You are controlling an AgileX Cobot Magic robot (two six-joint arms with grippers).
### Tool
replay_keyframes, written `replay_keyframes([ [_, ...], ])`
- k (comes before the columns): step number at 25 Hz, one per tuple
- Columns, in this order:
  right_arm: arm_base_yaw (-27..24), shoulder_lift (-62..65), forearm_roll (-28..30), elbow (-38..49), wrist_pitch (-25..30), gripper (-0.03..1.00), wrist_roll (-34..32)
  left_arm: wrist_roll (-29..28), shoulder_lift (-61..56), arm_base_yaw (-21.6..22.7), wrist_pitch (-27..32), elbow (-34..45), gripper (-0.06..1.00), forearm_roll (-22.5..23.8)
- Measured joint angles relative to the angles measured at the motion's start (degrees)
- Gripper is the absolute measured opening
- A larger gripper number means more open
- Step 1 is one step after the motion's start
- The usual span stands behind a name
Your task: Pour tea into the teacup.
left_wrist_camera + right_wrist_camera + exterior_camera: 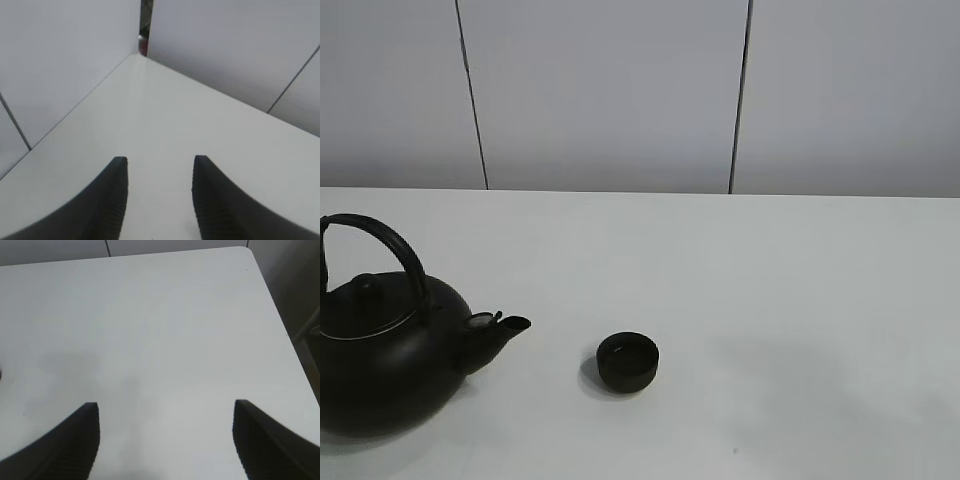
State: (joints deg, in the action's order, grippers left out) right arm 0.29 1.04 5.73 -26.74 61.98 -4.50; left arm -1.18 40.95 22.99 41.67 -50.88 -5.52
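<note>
The teacup (628, 361) is seen standing upright on the white bench (770, 300), just beside the spout of the black kettle (390, 355), which sits at the left edge of the exterior high view; the two are apart. The left tool (160, 195) is held partly open over bare bench with nothing between its fingers (112, 200). The right tool (165, 435) is spread wide, also empty, above bare bench.

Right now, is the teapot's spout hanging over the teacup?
No. In the high view the kettle stands on the table with its spout short of the teacup, bare tabletop between them.
</note>
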Motion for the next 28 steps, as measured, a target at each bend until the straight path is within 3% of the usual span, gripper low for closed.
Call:
replay_keyframes([
  [5, 0.0, 0.0, 0.0, 0.0, 0.0, 0.51, 0.0, 6.9, -13.0, 0.0, 14.0, -7.5, 0.31, -5.5],
  [12, 0.0, 0.0, 0.0, 0.0, 0.0, 0.51, 0.0, 9.3, -30.1, -0.9, 30.2, -10.6, 0.31, -10.1],
  [18, 0.0, 0.0, 0.0, 0.0, 0.0, 0.51, 0.0, 9.4, -39.7, -1.0, 32.0, -7.7, 0.31, -9.7],
  [28, 0.0, 0.0, 0.0, 0.0, 0.0, 0.51, 0.0, 9.3, -42.0, -2.2, 29.8, 11.5, 0.31, -4.6],
])
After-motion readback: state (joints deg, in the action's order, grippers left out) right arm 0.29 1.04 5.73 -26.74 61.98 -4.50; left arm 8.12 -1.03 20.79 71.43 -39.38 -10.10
